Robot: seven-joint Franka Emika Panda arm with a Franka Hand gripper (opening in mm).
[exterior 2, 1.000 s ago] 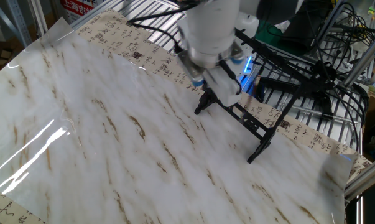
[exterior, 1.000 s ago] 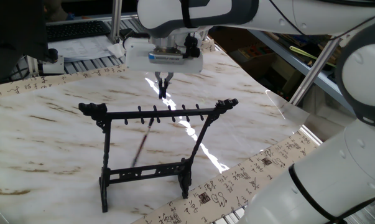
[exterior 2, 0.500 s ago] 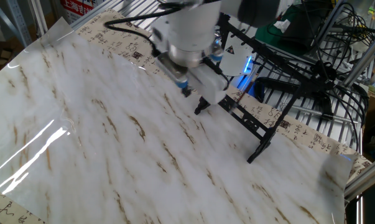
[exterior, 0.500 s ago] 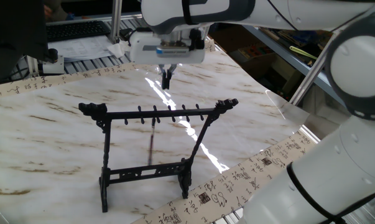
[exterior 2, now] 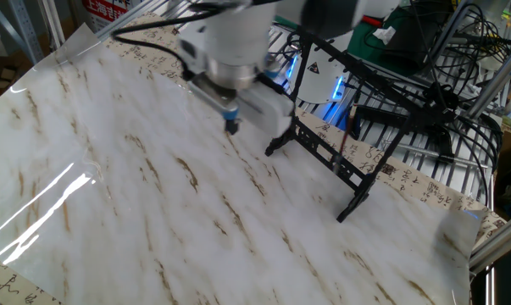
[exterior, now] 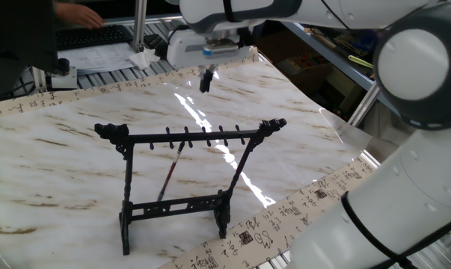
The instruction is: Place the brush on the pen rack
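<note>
Since the frame 1 second back, your gripper (exterior: 206, 81) has pulled away from the rack (exterior: 188, 137); it now hangs above the marble table (exterior: 75, 142), well behind the top bar. In the other fixed view you see the same gripper (exterior 2: 231, 127) off to the left of the rack (exterior 2: 340, 161), over bare tabletop and apart from the frame.

The fingers (exterior: 206, 78) sit close together with nothing between them; you can see only a narrow dark tip, so the hand reads as narrow and empty.

The brush (exterior: 171, 170) hangs from 1 of the pegs near the middle of the top bar, its thin reddish-brown shaft slanting down and to the left, inside the frame and above the lower crossbar. Half a second back it hung close to straight down; now it tilts. In the other fixed view the brush (exterior 2: 343, 142) shows as a thin reddish line beside the frame, but you cannot make out its loop or tip there.

The rack stands upright on its 2 legs, near the paper strip with printed characters (exterior: 315, 196) along the table's front edge.
</note>
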